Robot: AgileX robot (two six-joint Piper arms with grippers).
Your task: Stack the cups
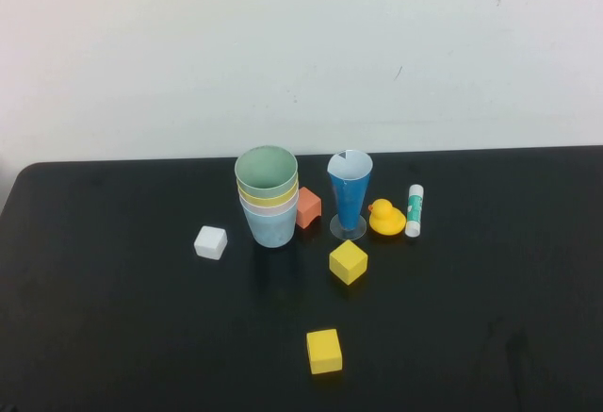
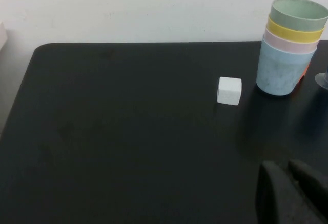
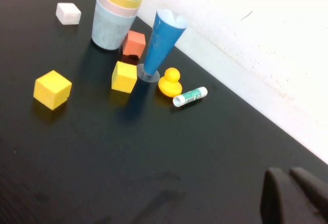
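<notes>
I see the four pastel plastic tumblers [image 1: 268, 195] nested upright (green uppermost) mid-table. The white cube [image 1: 210, 242] lies at their eight o'clock. Left gripper [image 2: 292, 193] and right gripper [image 3: 294, 196], both closed and empty, sit well apart from them.

High camera: raised on robot's side, angled down at counter [image 1: 113, 318], wall at 12 o'clock. Left wrist camera: low, near, its hand [image 2: 292, 193] in frame. Right wrist camera: oblique, its hand [image 3: 294, 196] visible. All share the stacked cups [image 1: 268, 195].
</notes>
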